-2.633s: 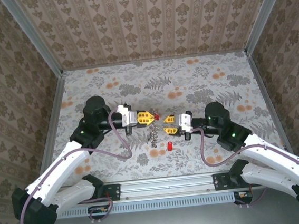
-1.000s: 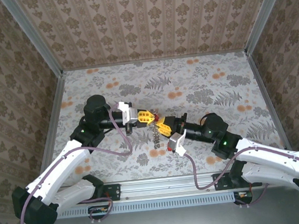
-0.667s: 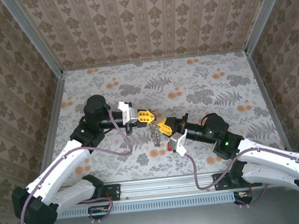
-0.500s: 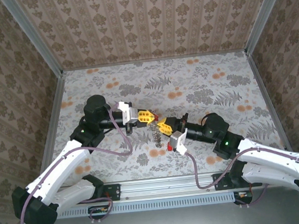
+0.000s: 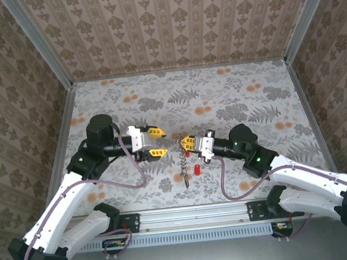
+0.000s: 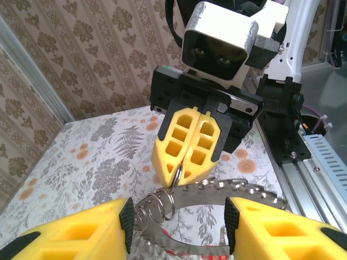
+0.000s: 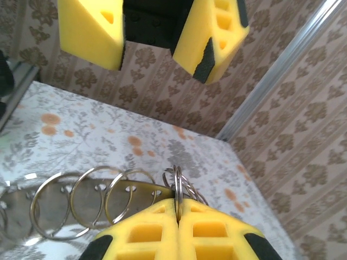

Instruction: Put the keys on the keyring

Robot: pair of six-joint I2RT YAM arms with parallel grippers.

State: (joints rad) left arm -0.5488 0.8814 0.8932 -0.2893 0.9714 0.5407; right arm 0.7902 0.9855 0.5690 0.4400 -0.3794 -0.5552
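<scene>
The keyring is a silvery band strung with small wire loops, and it hangs down from my right gripper. That gripper is shut on one loop at the ring's top, in the right wrist view and in the left wrist view. My left gripper stands open just left of it, touching nothing. In the left wrist view the keyring spans the gap between the open left fingers. One red-headed key lies on the table below the right gripper. Red heads show under the ring's lower edge.
The floral table is boxed in by patterned walls with aluminium corner posts. A metal rail runs along the near edge by both arm bases. Cables loop beside each arm.
My left gripper has opened and drawn back to the left, away from the ring. The right gripper has swung level and closed, and the keyring now hangs lower from it.
</scene>
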